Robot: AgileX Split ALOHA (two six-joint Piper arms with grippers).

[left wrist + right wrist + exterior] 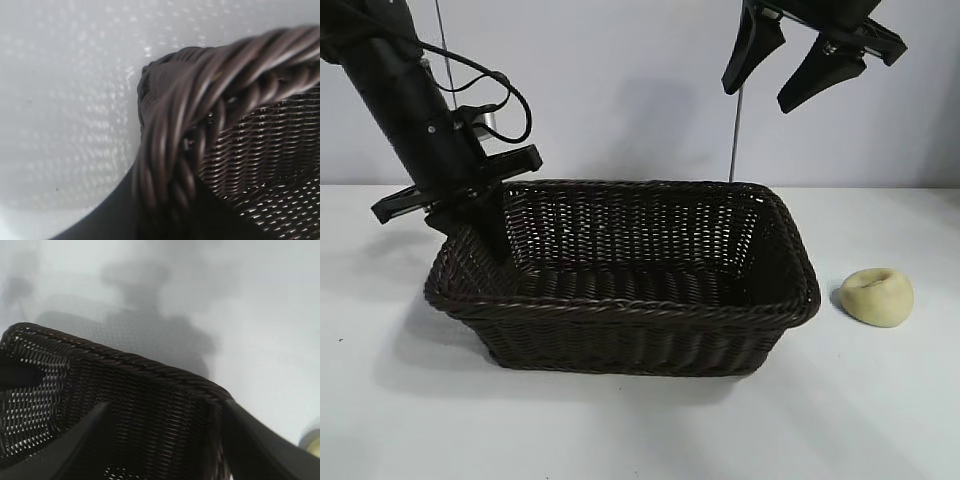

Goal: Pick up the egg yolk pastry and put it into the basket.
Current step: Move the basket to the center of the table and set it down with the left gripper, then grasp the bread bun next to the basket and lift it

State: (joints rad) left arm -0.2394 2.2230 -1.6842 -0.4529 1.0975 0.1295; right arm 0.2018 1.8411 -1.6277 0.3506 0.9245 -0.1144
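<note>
White tabletop (640,430), bare around the items. Large dark brown wicker basket (630,330) at centre, upright, rectangular, braided rim, nothing visible inside. Left tool (492,232) down at basket's left end, pinching the rim at that corner: one finger inside against the wall, braided rim (170,130) filling the left wrist view right up close. Right tool (782,80) high above basket's right rear corner, fingers spread wide, holding nothing, clear of basket; in its own wrist view two dark fingers (260,445) framing the basket's corner below. Egg yolk pastry (877,296) on tabletop just right of basket, outside it, apart from rim, dimple uppermost, touched by neither tool.
</note>
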